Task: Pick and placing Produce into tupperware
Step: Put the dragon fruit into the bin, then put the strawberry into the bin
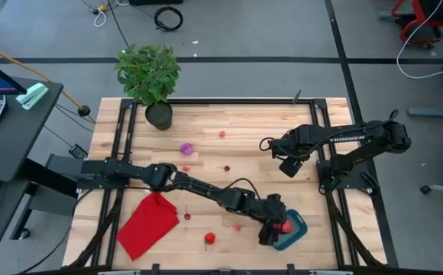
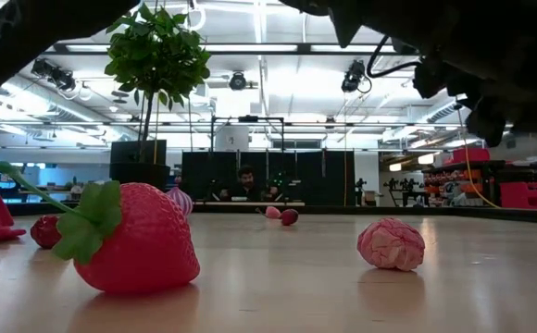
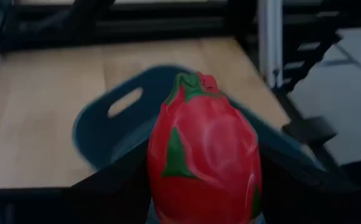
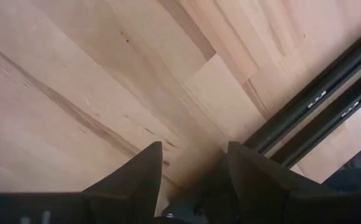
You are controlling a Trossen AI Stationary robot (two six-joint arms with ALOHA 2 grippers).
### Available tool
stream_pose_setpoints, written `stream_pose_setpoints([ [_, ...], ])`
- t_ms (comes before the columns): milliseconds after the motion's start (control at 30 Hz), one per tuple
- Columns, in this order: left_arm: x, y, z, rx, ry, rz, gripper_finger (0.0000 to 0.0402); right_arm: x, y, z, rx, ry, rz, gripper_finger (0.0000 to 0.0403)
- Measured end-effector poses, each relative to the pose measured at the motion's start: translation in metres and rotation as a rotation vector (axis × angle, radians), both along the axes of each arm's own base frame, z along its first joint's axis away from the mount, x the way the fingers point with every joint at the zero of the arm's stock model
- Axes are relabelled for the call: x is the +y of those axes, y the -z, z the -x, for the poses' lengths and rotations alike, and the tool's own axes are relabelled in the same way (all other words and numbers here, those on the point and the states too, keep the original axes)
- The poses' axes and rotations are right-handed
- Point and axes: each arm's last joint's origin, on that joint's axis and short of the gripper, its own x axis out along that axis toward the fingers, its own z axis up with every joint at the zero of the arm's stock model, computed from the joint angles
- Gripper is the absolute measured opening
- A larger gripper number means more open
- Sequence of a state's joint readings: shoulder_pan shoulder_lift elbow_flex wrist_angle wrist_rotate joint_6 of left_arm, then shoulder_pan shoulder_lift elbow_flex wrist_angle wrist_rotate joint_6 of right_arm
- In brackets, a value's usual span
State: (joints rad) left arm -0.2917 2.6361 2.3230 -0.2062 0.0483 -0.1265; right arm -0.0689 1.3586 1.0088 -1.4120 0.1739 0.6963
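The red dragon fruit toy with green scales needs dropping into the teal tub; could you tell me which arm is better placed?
Left: its gripper holds the red dragon fruit toy directly above the teal plastic tub; the right gripper waits empty, farther off.

Bright ceiling strip lights (image 2: 278, 65) glare in the low view, while the left wrist view looks dim and perhaps motion-blurred.

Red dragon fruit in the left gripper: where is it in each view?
High view: dragon fruit at lower right, in the left gripper over the teal tub.
Low view: not in it.
Left wrist view: centre, large, between the gripper's fingers, tub behind it.
Right wrist view: not in it; only bare table.
Shared landmark: the teal tub, in the high and left wrist views.
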Motion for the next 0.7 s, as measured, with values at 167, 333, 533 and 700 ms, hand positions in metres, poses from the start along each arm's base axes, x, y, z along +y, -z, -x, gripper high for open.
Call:
stream_pose_setpoints([
  [167, 0.008, 0.011, 0.0, 0.073, 0.0, 0.016, 0.0228, 0.0, 0.0, -0.002, -0.017, -0.011, 0.007, 0.0191],
  [333, 0.004, 0.011, 0.001, 0.074, 0.022, 0.012, 0.0237, 0.0, 0.001, -0.003, -0.033, -0.011, 0.008, 0.0191],
  [533, -0.001, 0.011, 0.003, 0.079, 0.034, 0.012, 0.026, -0.001, 0.001, -0.006, -0.06, -0.01, 0.011, 0.0191],
  [700, -0.003, 0.011, 0.004, 0.078, 0.034, 0.018, 0.026, -0.001, 0.001, -0.007, -0.08, 0.01, 0.015, 0.0191],
])
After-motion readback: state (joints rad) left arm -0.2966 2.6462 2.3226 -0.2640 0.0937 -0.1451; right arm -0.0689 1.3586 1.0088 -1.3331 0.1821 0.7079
